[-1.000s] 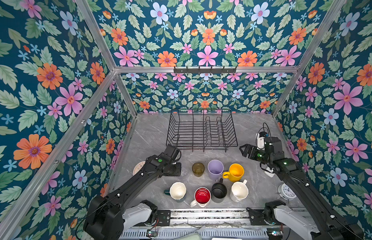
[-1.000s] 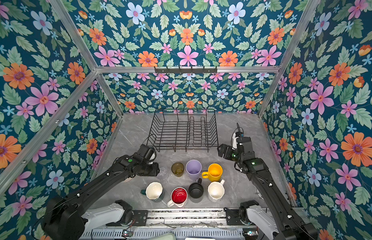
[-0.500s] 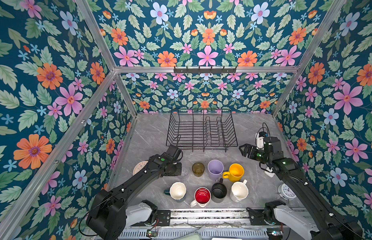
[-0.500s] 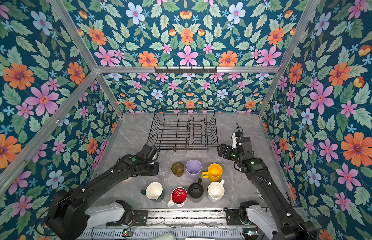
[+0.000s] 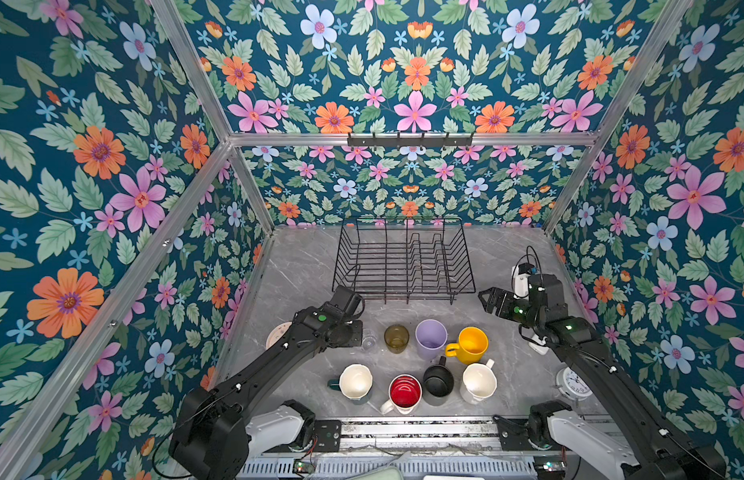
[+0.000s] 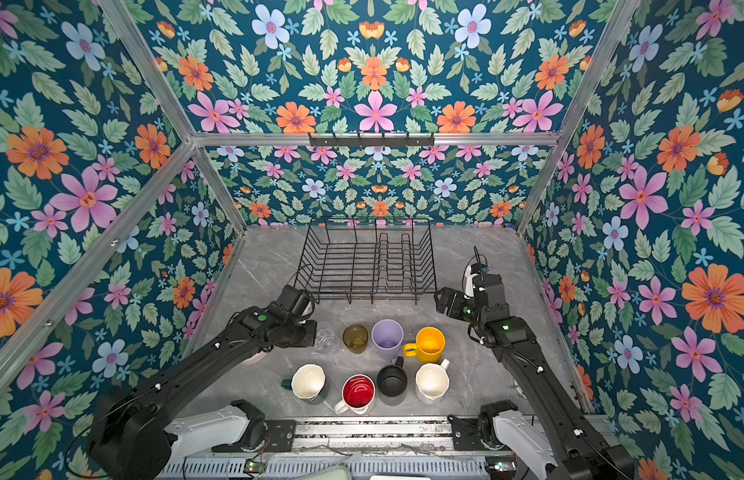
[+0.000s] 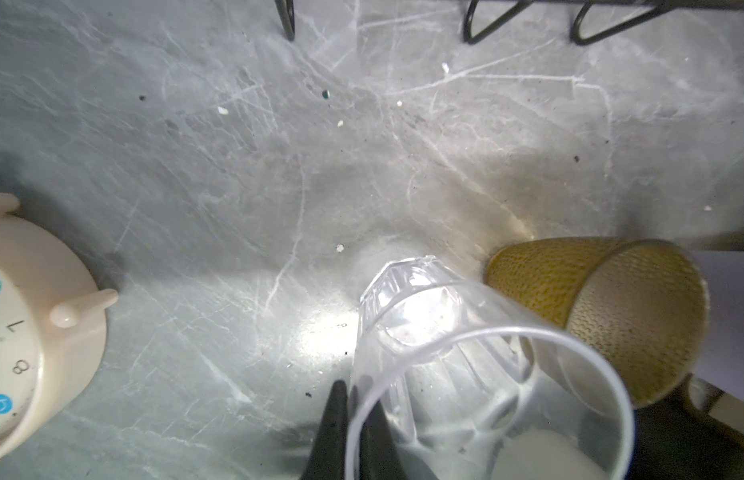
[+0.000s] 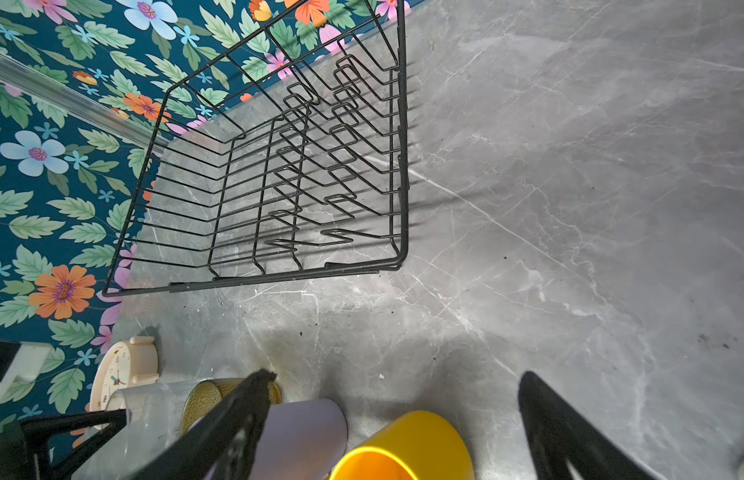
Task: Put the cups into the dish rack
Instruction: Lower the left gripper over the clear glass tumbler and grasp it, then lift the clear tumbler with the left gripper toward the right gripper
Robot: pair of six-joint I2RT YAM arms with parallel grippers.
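My left gripper (image 7: 355, 419) is shut on the rim of the clear glass cup (image 7: 424, 332), one finger inside and one outside. In both top views that cup (image 5: 368, 341) (image 6: 326, 340) stands at the left end of the back row, beside the olive tumbler (image 5: 396, 337), lilac tumbler (image 5: 430, 338) and yellow mug (image 5: 470, 344). The front row holds the dark green (image 5: 355, 382), red-lined (image 5: 404, 392), black (image 5: 438, 380) and cream (image 5: 479, 380) mugs. The black wire dish rack (image 5: 403, 291) (image 8: 399, 166) stands behind, with nothing in it. My right gripper (image 5: 488, 301) (image 8: 397, 382) hovers open above the yellow mug.
A pink round clock (image 7: 29, 332) (image 5: 278, 334) lies left of the left gripper, partly under the arm. A white clock (image 5: 573, 382) sits at the near right. A white device with a cable (image 5: 519, 278) is mounted on the right arm's wrist. Floral walls enclose three sides.
My left gripper has closed onto the clear glass cup's rim. The right arm and the other cups have not moved.
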